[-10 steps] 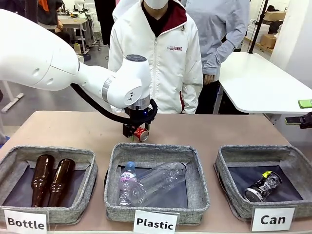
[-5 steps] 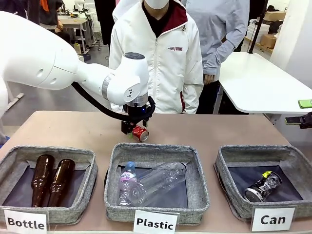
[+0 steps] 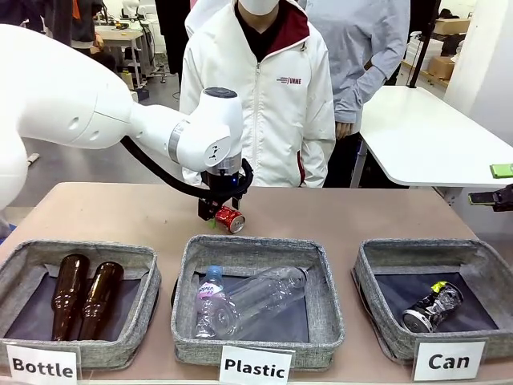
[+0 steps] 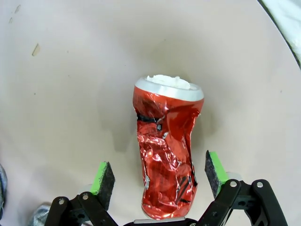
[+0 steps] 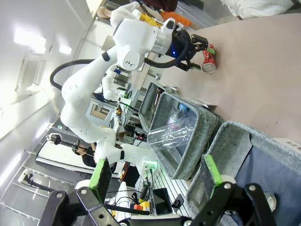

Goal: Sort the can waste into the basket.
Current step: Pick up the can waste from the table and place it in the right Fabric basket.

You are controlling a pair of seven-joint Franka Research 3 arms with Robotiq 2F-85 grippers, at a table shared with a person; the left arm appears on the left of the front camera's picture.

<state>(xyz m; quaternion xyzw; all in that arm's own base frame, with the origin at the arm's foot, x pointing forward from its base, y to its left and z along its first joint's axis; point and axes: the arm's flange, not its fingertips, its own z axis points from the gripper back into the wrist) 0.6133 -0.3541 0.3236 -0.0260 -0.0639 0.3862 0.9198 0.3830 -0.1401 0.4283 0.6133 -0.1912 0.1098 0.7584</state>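
- The worktop (image 3: 120,212) carries three baskets; the basket (image 3: 377,265) labelled Can already holds the black-and-silver can (image 3: 431,306).
- The left gripper (image 3: 215,213) has drifted slightly away from that basket over the last second, settling over the red can (image 3: 230,219) (a grasp looks imminent).
- Its jaws stand wide, straddling the can untouched; the can lies flat, long axis running between the pads, white end pointing away from the wrist.
- The right gripper (image 5: 155,181) hangs with jaws apart, empty, above the Can basket.

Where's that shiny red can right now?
In the front view, the red can lies on the table behind the Plastic basket, between the left tool's open fingers.
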